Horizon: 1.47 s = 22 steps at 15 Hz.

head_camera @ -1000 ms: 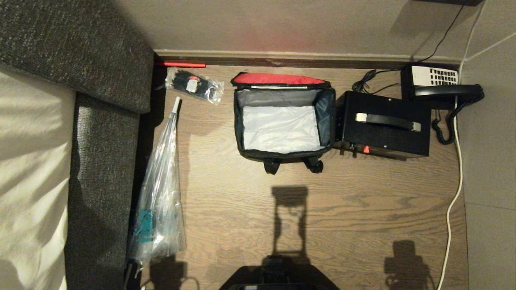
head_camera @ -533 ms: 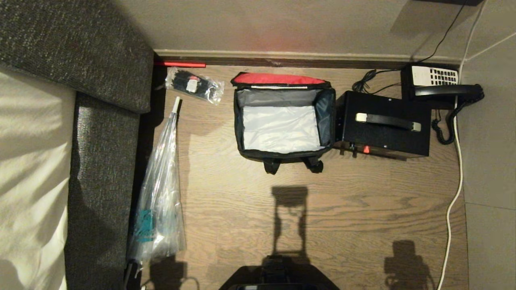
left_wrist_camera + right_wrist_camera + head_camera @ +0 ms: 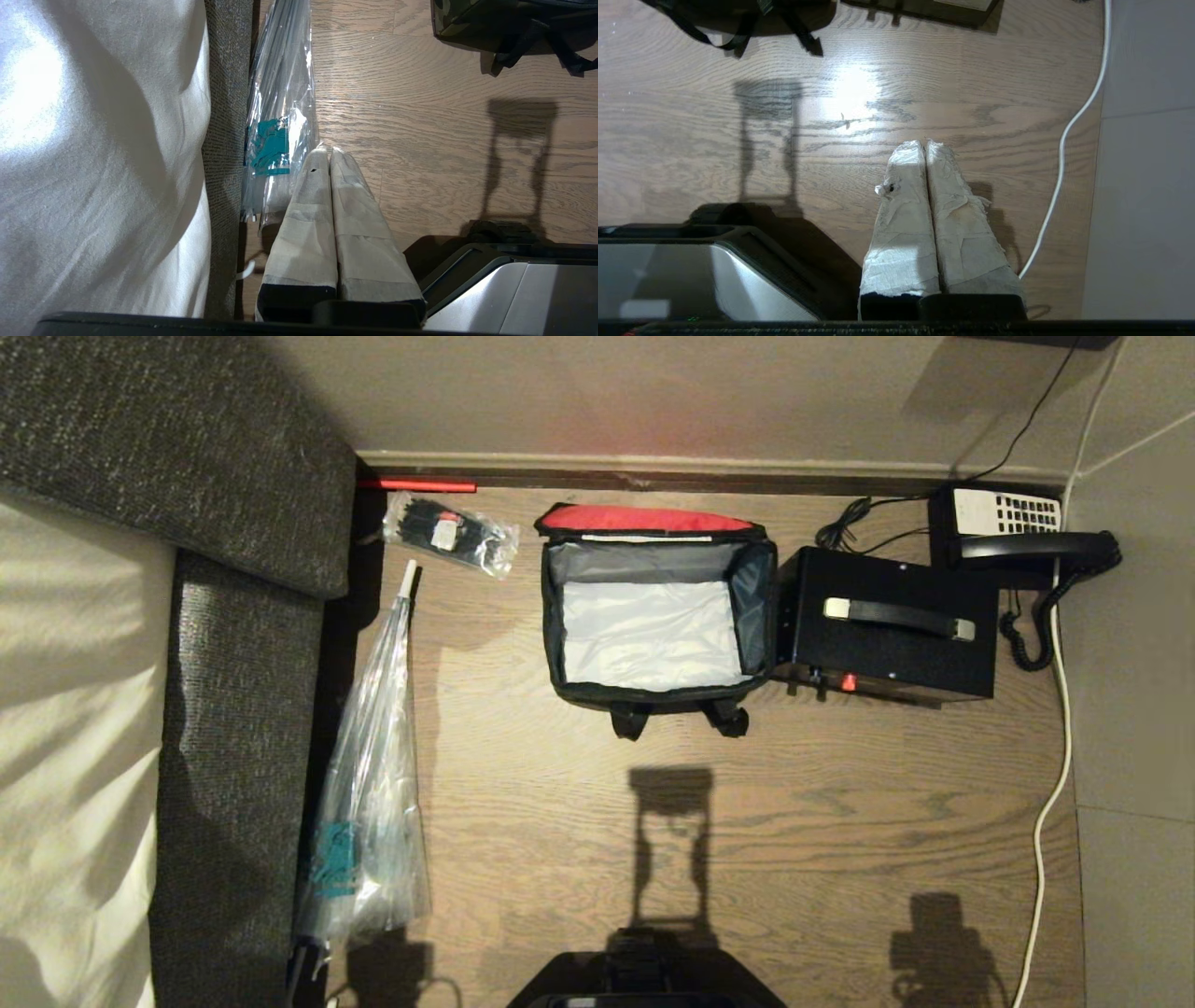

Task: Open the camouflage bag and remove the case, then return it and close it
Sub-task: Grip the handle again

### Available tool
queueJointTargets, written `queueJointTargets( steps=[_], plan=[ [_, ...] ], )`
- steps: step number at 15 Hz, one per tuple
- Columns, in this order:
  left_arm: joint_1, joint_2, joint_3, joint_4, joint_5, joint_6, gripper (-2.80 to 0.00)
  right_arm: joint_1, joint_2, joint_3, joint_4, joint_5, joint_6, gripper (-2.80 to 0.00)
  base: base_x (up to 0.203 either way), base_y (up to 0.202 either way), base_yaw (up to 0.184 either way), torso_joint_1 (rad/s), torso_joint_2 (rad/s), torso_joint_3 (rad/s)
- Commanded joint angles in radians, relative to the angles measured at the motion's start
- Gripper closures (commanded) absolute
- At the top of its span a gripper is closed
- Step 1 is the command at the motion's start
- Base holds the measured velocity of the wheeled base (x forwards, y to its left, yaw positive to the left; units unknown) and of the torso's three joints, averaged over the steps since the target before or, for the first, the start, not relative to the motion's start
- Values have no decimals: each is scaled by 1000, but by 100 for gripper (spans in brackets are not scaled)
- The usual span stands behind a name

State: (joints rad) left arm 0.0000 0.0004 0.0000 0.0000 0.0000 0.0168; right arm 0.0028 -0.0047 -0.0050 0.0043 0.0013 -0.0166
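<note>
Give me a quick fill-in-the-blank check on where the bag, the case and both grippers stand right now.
1. The camouflage bag stands ____, its silver lining showing.
2. The case sits on the floor to the bag's ____, beside the telephone.
3. The left gripper and right gripper are both ____, holding nothing.

Missing words: open; right; shut

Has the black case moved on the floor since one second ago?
No. The case keeps its place, touching the open camouflage bag and just before the telephone.
</note>
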Motion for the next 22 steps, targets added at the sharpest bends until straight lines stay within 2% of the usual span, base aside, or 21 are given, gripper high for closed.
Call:
queueJointTargets(
  steps=[1, 2, 4, 5, 7, 9, 12, 14, 15, 16, 18, 21, 22],
  plan=[
    [0, 0, 0, 0, 0, 1, 0, 0, 6, -52, 24, 6, 11, 0, 0, 0, 0, 0, 0, 0],
    [0, 0, 0, 0, 0, 0, 0, 0, 6, -132, 102, 20, 29, 0, 0, 0, 0, 0, 0, 0],
    [0, 0, 0, 0, 0, 0, 0, 0, 10, -412, 390, 70, 68, 0, 0, 0, 0, 0, 0, 0],
    [0, 0, 0, 0, 0, 0, 0, 0, 38, -534, 486, 95, 84, 0, 0, 0, 0, 0, 0, 0],
    [0, 0, 0, 0, 0, 2, 0, 1, 193, -672, 528, 117, 112, 0, 0, 0, 0, 0, 0, 0],
    [0, 0, 0, 0, 0, 0, 0, 3, 471, -749, 548, 122, 86, 0, 0, 0, 0, 0, 0, 0],
    [0, 0, 0, 0, 0, 0, 0, 9, 968, -861, 539, 131, -19, 0, 0, 0, 0, 0, 0, 0],
    [0, 0, 0, 0, 0, 0, 0, 11, 1234, -922, 483, 132, -130, 0, 0, 0, 0, 0, 0, 0],
    [0, 0, 0, 0, 0, 0, 0, 12, 1342, -942, 443, 131, -201, -280, 0, 0, 0, 0, 0, 0],
    [0, 0, 0, 0, 0, 0, 0, 12, 1440, -958, 390, 120, -294, -280, 0, 0, 0, 0, 0, 0],
    [0, 0, 0, 0, 0, 0, 0, 9, 1593, -978, 268, 41, -468, -280, 0, 0, 0, 0, 0, 0],
    [0, 0, 0, 0, 0, 0, 0, 1, 1691, -1045, 8, -71, -598, -280, 0, 0, 0, 0, 0, 0],
    [0, 0, 0, 0, 0, 0, 0, -1, 1686, -1058, -38, -97, -658, -280, 0, 0, 0, 0, 0, 0]
  ],
)
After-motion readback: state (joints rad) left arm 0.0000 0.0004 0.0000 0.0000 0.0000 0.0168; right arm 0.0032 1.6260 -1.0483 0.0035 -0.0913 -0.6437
